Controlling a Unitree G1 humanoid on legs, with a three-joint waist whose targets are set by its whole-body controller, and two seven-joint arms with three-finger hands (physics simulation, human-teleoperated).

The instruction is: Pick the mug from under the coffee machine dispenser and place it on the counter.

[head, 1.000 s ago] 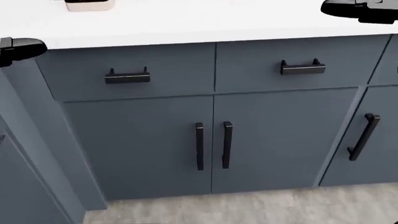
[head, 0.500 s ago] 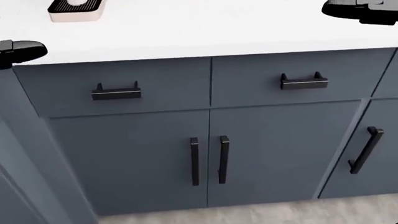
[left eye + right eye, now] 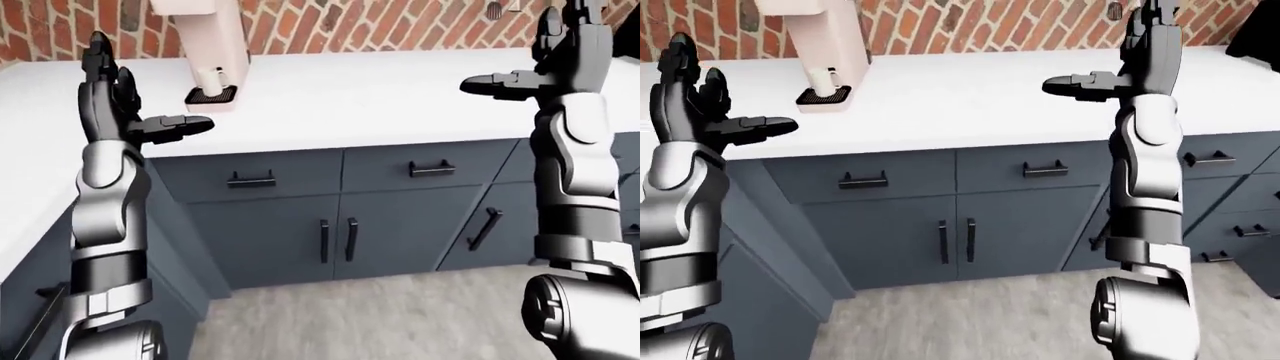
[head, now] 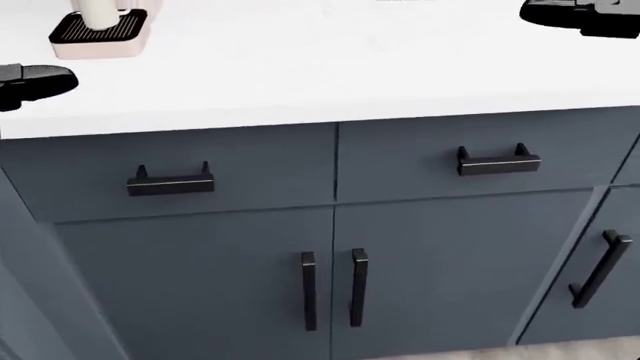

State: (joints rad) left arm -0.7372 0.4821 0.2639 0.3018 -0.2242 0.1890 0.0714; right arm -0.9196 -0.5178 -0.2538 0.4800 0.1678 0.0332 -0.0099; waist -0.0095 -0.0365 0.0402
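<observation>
A white mug (image 3: 208,78) stands on the black drip tray (image 3: 212,95) of a pale pink coffee machine (image 3: 205,34) at the brick wall, top left in the left-eye view. The mug's foot and the tray also show in the head view (image 4: 98,13) at top left. My left hand (image 3: 120,97) is raised with open fingers, left of the machine and nearer than it, holding nothing. My right hand (image 3: 545,52) is raised and open at top right, far from the mug, empty.
A white counter (image 3: 380,97) runs across above dark blue cabinets with black handles (image 4: 170,182). It turns a corner down the left side (image 3: 30,195). A red brick wall (image 3: 400,22) stands behind. Grey floor (image 3: 380,315) lies below.
The head view has shifted: cabinets and counter edge slid down the picture, and the coffee machine's tray and mug foot came into view at top left. Both hands stay raised and open.
</observation>
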